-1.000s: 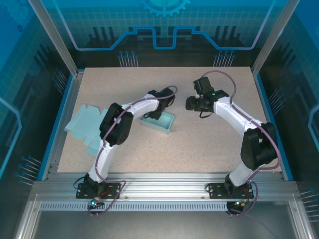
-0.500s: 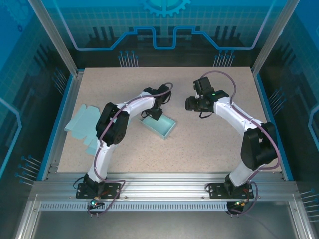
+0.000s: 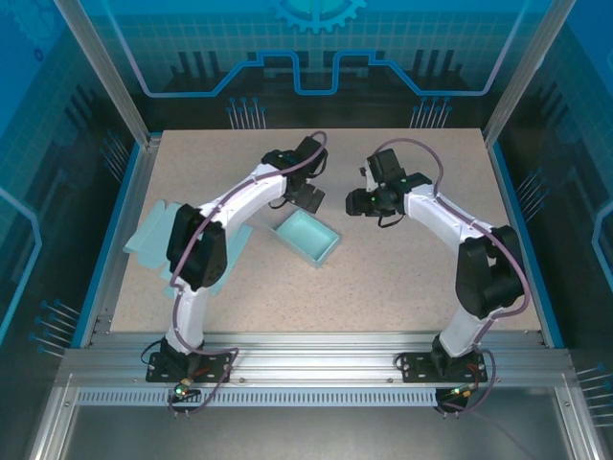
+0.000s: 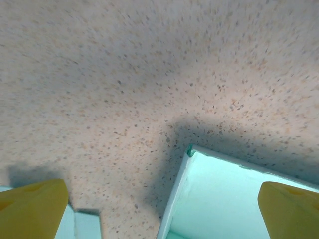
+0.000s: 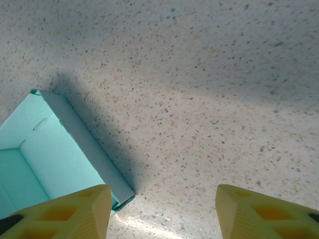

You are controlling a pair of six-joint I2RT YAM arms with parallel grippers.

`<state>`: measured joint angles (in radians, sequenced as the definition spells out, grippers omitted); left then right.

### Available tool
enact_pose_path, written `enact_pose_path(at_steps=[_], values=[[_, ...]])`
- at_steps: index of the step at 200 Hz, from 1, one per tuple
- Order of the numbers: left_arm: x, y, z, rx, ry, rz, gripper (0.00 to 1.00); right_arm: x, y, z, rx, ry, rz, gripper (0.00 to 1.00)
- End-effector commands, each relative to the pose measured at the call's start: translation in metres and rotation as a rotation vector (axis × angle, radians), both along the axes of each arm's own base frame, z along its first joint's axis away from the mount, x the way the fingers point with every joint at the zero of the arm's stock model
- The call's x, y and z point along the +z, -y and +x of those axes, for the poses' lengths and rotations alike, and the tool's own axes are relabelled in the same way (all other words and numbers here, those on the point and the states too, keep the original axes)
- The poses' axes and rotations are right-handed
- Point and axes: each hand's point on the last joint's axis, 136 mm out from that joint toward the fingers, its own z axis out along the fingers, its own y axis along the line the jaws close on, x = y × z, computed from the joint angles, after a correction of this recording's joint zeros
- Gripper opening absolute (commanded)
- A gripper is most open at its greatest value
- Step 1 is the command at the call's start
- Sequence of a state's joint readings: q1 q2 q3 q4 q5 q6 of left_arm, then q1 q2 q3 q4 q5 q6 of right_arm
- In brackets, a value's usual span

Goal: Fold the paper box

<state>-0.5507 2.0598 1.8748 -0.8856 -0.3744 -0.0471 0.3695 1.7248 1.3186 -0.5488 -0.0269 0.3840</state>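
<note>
1 box (image 3: pixel 306 238), 1 flat paper pile (image 3: pixel 153 235), 2 claws (L claw (image 4: pixel 159 211), R claw (image 5: pixel 162 211)).

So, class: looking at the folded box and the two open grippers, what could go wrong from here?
1. The teal box sits on the table with neither gripper holding it, so its folded walls might spring apart.
2. The left gripper and right gripper hang open close to its far side. A low sweep could knock it.
</note>
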Motion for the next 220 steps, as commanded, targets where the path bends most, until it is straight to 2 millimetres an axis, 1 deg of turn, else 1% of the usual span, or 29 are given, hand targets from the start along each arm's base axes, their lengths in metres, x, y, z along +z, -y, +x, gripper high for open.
enact_pose_path(at_steps=[1, 26, 39, 52, 67, 70, 85, 97, 112, 121, 140, 147, 154, 179, 196, 220], values=[[0.048, -0.022, -0.019, 0.094, 0.073, -0.046, 0.99, 0.004, -0.022, 0.005, 0.092, 0.010, 0.035, 0.59], [0.074, -0.045, -0.050, 0.229, 0.132, -0.142, 0.99, -0.005, -0.027, 0.007, 0.115, -0.009, 0.019, 0.59], [0.090, -0.062, -0.067, 0.338, 0.166, -0.222, 0.99, -0.008, -0.030, 0.008, 0.124, -0.008, 0.011, 0.59], [0.103, -0.077, -0.086, 0.466, 0.198, -0.341, 0.94, -0.009, -0.032, 0.009, 0.136, 0.000, 0.001, 0.59], [0.109, -0.087, -0.108, 0.604, 0.224, -0.502, 0.93, -0.008, -0.032, 0.011, 0.136, 0.011, -0.012, 0.61], [0.107, -0.088, -0.112, 0.630, 0.223, -0.535, 0.93, -0.009, -0.032, 0.011, 0.136, 0.012, -0.016, 0.62], [0.101, -0.087, -0.130, 0.715, 0.211, -0.679, 0.93, -0.008, -0.029, 0.013, 0.125, 0.027, -0.031, 0.64], [0.096, -0.081, -0.138, 0.758, 0.207, -0.780, 0.94, -0.009, -0.026, 0.014, 0.113, 0.032, -0.044, 0.70], [0.093, -0.072, -0.140, 0.778, 0.215, -0.857, 0.97, -0.011, -0.024, 0.014, 0.109, 0.048, -0.049, 0.77], [0.091, -0.065, -0.141, 0.776, 0.207, -0.870, 0.99, -0.011, -0.023, 0.014, 0.108, 0.055, -0.049, 0.81], [0.085, -0.051, -0.138, 0.760, 0.183, -0.836, 0.99, -0.010, -0.020, 0.014, 0.102, 0.068, -0.057, 0.88], [0.080, -0.047, -0.136, 0.762, 0.169, -0.818, 0.99, -0.008, -0.019, 0.013, 0.099, 0.074, -0.060, 0.93], [0.074, -0.042, -0.134, 0.763, 0.155, -0.805, 0.99, -0.008, -0.018, 0.013, 0.097, 0.077, -0.065, 1.00], [0.056, -0.033, -0.126, 0.784, 0.112, -0.775, 0.99, -0.006, -0.011, 0.011, 0.072, 0.086, -0.074, 1.00], [0.048, -0.029, -0.123, 0.793, 0.090, -0.756, 0.99, -0.003, -0.009, 0.009, 0.067, 0.097, -0.070, 1.00], [0.040, -0.026, -0.122, 0.794, 0.067, -0.731, 0.92, 0.001, -0.004, 0.009, 0.056, 0.107, -0.083, 1.00]])
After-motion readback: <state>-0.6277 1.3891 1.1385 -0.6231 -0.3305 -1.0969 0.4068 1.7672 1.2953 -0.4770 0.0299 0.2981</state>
